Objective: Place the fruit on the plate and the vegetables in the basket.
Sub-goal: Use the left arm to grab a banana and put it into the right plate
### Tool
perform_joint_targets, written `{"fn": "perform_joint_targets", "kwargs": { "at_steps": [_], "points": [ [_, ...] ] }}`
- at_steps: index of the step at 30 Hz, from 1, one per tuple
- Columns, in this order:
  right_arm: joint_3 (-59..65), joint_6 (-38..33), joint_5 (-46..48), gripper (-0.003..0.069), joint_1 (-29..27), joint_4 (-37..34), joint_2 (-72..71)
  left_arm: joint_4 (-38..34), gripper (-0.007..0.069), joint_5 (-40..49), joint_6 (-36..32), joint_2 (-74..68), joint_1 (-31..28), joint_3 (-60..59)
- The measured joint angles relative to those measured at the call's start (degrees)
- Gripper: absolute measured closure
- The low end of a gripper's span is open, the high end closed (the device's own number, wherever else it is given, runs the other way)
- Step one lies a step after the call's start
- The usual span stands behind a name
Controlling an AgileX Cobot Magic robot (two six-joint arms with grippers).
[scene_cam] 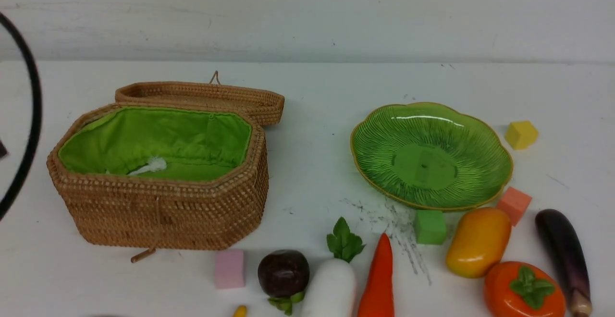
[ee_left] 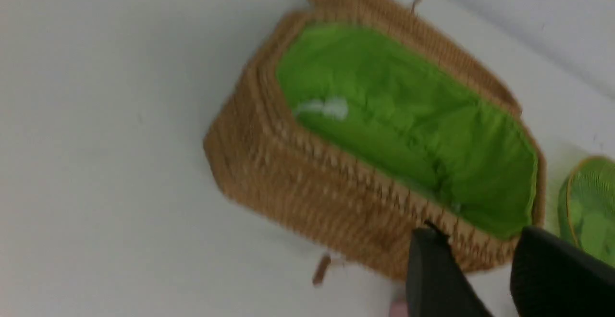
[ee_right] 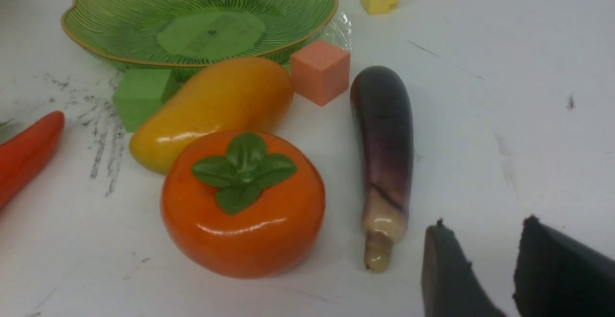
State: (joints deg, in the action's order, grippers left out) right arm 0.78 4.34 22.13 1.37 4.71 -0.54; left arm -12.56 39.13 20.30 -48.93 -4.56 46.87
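The open rattan basket [scene_cam: 158, 211] with green lining stands at the left, with a small white object inside; it also shows in the left wrist view [ee_left: 307, 177]. The green plate [scene_cam: 430, 156] [ee_right: 202, 24] is empty. Along the front lie a mangosteen [scene_cam: 283, 273], white radish [scene_cam: 331, 288], red carrot [scene_cam: 379, 278], mango [scene_cam: 478, 242] [ee_right: 211, 108], persimmon [scene_cam: 523, 290] [ee_right: 242, 204] and eggplant [scene_cam: 564, 254] [ee_right: 384, 158]. A banana tip [scene_cam: 239, 311] peeks in at the bottom edge. My left gripper [ee_left: 480, 240] is open and empty near the basket's corner. My right gripper [ee_right: 483, 233] is open and empty beside the eggplant's stem.
Foam cubes lie about: pink [scene_cam: 229, 269], green [scene_cam: 430, 226], orange [scene_cam: 514, 204] and yellow [scene_cam: 521, 134]. The basket's lid [scene_cam: 202, 97] lies open behind it. A black cable [scene_cam: 31, 115] loops at the left edge. A wall stands behind the table.
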Motion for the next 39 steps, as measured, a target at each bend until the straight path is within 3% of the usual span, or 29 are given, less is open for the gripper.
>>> {"fn": "perform_joint_targets", "kwargs": {
  "at_steps": [6, 10, 19, 25, 26, 30, 34, 39],
  "points": [
    [0.0, 0.0, 0.0, 0.0416, 0.0, 0.0, 0.0, -2.6, 0.0386, 16.8, -0.3, -13.7, 0.0, 0.0],
    [0.0, 0.0, 0.0, 0.0416, 0.0, 0.0, 0.0, -3.6, 0.0386, 19.8, 0.4, -21.1, 0.0, -0.3],
    [0.0, 0.0, 0.0, 0.0416, 0.0, 0.0, 0.0, -6.6, 0.0342, 13.3, 4.2, -27.8, 0.0, -6.9],
    [0.0, 0.0, 0.0, 0.0416, 0.0, 0.0, 0.0, -9.2, 0.0205, 8.8, 5.3, -28.7, 0.0, -8.0],
    [0.0, 0.0, 0.0, 0.0416, 0.0, 0.0, 0.0, -9.6, 0.0144, 6.8, 5.3, -29.1, 0.0, -8.0],
    [0.0, 0.0, 0.0, 0.0416, 0.0, 0.0, 0.0, -10.3, 0.0042, 2.5, 5.3, -31.3, 0.0, -8.1],
    [0.0, 0.0, 0.0, 0.0416, 0.0, 0.0, 0.0, -12.2, 0.0025, 2.0, 3.4, -35.1, 0.0, -8.1],
    [0.0, 0.0, 0.0, 0.0416, 0.0, 0.0, 0.0, -14.0, 0.006, 2.5, -0.6, -38.7, 0.0, -8.1]
  ]
}}
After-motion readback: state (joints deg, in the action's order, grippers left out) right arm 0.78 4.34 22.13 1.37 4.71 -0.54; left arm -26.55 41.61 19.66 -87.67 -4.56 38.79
